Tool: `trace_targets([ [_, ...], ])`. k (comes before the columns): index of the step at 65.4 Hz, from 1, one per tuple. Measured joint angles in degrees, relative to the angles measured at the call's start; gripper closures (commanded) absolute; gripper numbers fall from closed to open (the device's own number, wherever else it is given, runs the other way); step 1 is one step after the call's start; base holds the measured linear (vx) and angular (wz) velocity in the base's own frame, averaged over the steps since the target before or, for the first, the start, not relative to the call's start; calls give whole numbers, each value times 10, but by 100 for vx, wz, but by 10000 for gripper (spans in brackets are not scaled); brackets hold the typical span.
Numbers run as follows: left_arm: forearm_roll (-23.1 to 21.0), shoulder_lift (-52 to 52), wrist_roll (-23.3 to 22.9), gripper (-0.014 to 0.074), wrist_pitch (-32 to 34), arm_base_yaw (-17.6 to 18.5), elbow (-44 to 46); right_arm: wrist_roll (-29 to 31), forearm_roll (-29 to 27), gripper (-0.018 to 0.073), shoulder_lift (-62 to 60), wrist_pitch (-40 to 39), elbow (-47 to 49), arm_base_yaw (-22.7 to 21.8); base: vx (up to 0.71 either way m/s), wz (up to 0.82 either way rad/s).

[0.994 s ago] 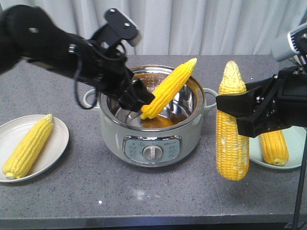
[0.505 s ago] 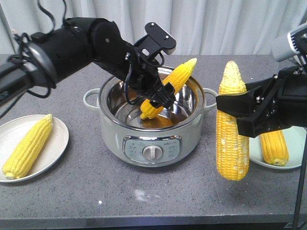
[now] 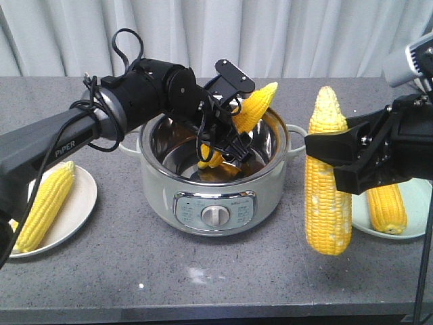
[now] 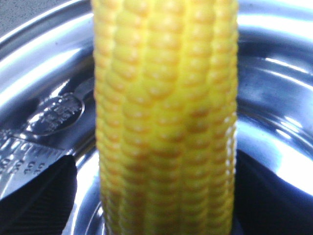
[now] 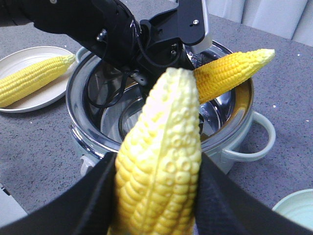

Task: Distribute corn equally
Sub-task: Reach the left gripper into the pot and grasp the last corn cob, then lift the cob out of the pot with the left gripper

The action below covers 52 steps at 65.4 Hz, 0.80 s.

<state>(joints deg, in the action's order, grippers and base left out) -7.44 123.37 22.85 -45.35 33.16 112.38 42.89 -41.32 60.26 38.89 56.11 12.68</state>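
**Two Cobs on Plates, Two to Go**

The big pot (image 3: pixel 215 177) sits in the middle. Left of the pot is the left plate (image 3: pixel 80 203) with the first cob (image 3: pixel 44 203). Right of the pot is the right plate (image 3: pixel 421 200) with the second cob (image 3: pixel 387 210). The third cob (image 3: pixel 254 110) leans inside the pot, tip over the rim. The left gripper (image 3: pixel 226 140) has its fingers (image 4: pixel 34 205) beside it. I cannot tell if they squeeze. The right gripper (image 3: pixel 329 162), right of the pot, pinches the fourth cob (image 3: pixel 327 220) upright. Corn looks hard, a bit heavy and bumpy. I think the middle is the best place to grab.
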Motion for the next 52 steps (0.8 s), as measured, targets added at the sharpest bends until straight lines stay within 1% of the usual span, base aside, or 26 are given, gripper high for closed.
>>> trace_targets([
  [9, 1, 1, -8, 180, 3, 0, 0, 0, 0, 406, 0, 0, 0, 0, 0, 0],
  [18, 1, 1, -27, 236, 2, 0, 0, 0, 0, 406, 0, 1, 0, 0, 0, 0],
  [34, -7, -23, -32, 242, -34, 0, 0, 0, 0, 406, 0, 1, 0, 0, 0, 0],
  [52, -11, -130, -59, 242, -65, 0, 0, 0, 0, 406, 0, 2, 0, 0, 0, 0],
])
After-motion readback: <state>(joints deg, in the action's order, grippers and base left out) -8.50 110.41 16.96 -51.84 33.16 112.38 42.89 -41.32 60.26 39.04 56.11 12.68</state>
